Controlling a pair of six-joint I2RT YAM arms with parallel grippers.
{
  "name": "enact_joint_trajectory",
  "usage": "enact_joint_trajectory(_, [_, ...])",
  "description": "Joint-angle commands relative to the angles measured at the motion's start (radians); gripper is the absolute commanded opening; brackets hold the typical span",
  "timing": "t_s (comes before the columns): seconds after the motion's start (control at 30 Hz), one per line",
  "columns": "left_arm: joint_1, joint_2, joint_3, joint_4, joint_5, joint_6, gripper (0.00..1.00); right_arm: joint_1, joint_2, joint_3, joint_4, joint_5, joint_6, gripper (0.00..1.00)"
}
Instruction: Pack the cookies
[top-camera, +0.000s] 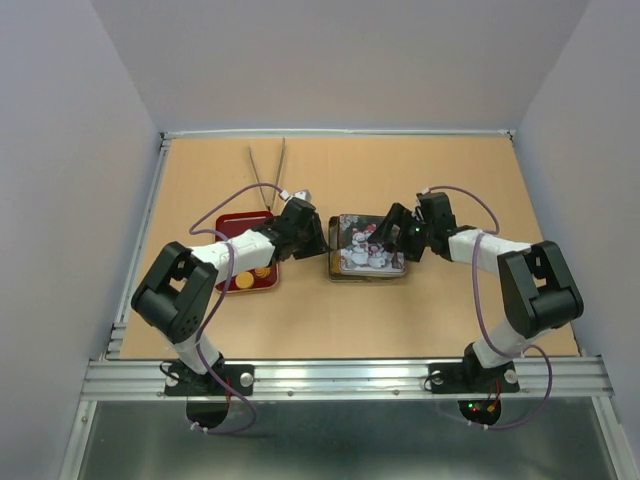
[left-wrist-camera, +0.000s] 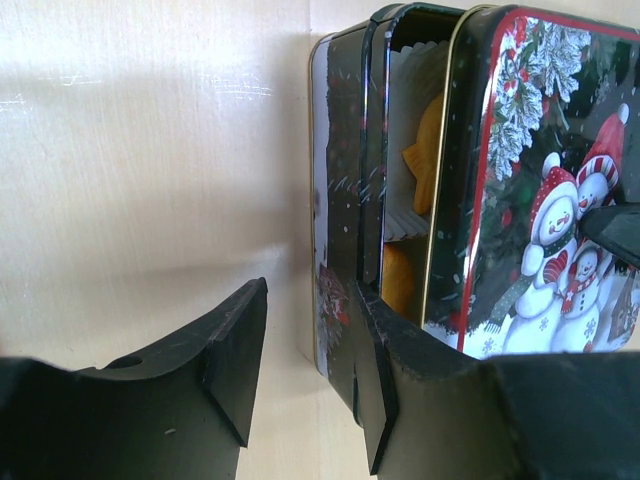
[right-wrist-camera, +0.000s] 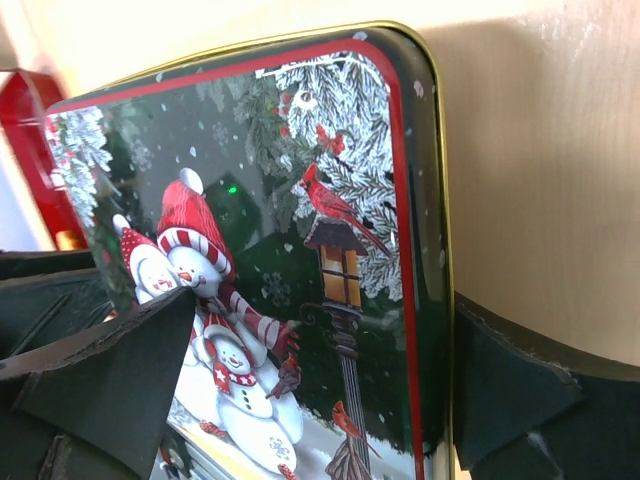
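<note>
Left gripper (left-wrist-camera: 310, 330) released, one finger braced on dark green metal tin (left-wrist-camera: 340, 200) wall, likely steadying it. Right gripper (right-wrist-camera: 320, 310) spread open over snowman-printed lid (right-wrist-camera: 300, 150), likely sliding it shut. Orange cookies (left-wrist-camera: 425, 150) ahead of left gripper, inside tin, under offset lid.

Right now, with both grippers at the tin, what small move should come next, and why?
Probably the right gripper should ease the lid toward the left gripper, then press it down. In the left wrist view the lid sits offset from the tin, leaving a strip open over orange cookies, and the open left gripper straddles that tin wall, seemingly bracing it.
</note>
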Motion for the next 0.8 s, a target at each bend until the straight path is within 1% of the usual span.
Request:
enact_joint_trajectory(0.0, [-0.033,0.013,0.012,0.02,0.06,-0.009,0.5,0.05,-0.011,0.115,-0.141,0.041,-0.027,1.0])
enact_joint_trajectory(0.1, [-0.035,0.013,0.014,0.026,0.065,-0.01,0.5,0.073,-0.006,0.163,-0.214,0.086,-0.035,1.0])
enact_joint_trajectory(0.3, [-0.041,0.016,0.015,0.035,0.069,-0.013,0.5,0.141,0.043,0.259,-0.3,0.171,-0.05,1.0])
enact_joint_trajectory(0.57, [-0.042,0.01,0.003,0.046,0.074,-0.012,0.49,0.202,0.123,0.352,-0.353,0.188,-0.047,1.0])
enact_joint_trajectory(0.77, [-0.042,0.005,-0.001,0.05,0.072,-0.01,0.48,0.21,0.141,0.341,-0.364,0.174,-0.067,1.0])
